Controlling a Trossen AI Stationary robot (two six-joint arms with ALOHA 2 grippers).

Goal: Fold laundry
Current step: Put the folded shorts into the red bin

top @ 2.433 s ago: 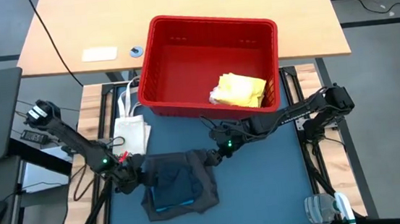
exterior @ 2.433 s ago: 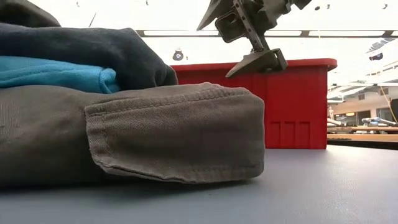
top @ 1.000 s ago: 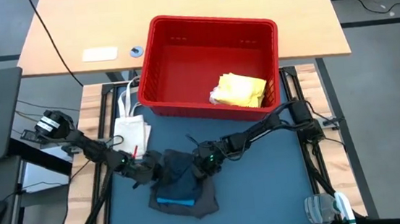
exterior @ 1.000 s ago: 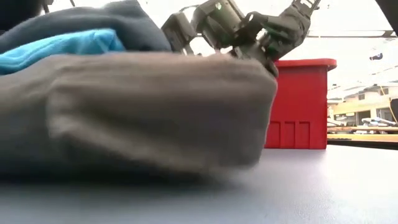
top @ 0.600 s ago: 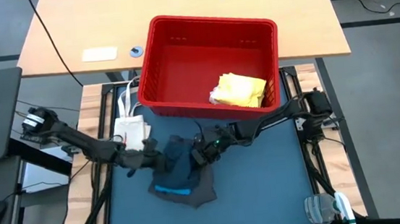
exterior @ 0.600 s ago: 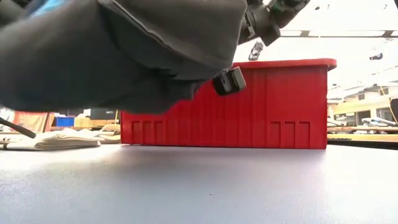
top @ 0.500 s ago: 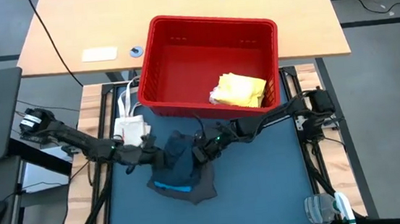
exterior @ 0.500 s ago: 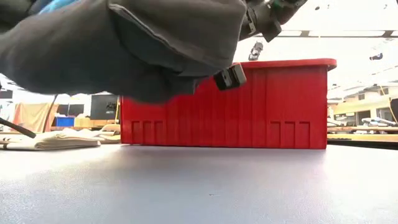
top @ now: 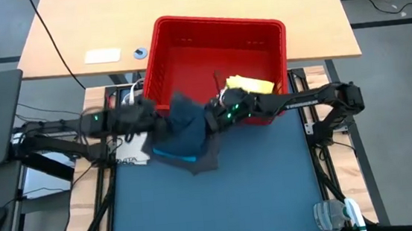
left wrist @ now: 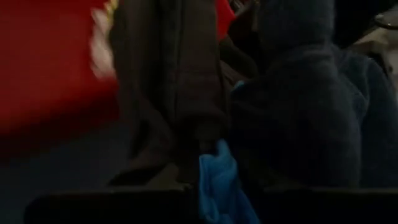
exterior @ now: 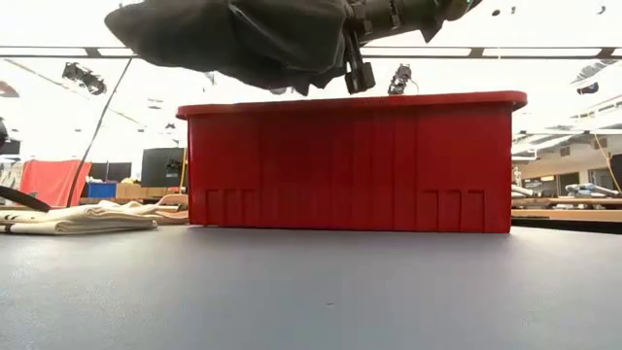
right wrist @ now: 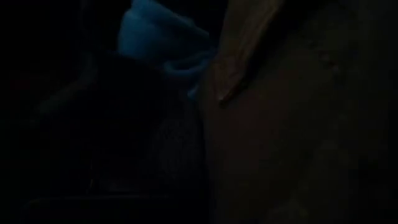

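While both arms reach in from either side, I see the stack of folded clothes lifted off the blue table mat, hanging in the air at the near wall of the red basket. From above, the stack shows a navy garment on top, a strip of bright blue garment at its lower edge, and a dark grey garment wrapped beneath and drooping toward the mat. My left gripper is at the stack's left side and my right gripper at its right side; each has its jaws pinching the clothes, with cloth filling both wrist views, though the fingertips themselves are buried in fabric.

From table height, the dark grey bundle hangs above the basket's rim, clear of the mat, with part of the right gripper showing at its right edge.

Inside the basket, a folded yellow garment lies toward the right wall, just behind my right arm. On the left edge of the mat, partly under my left arm, lies a cream tote bag; at table height it shows as a flat pale bundle left of the basket. A clear plastic item sits at the mat's near right corner. Beyond the basket stands a wooden table with a small white card on it.
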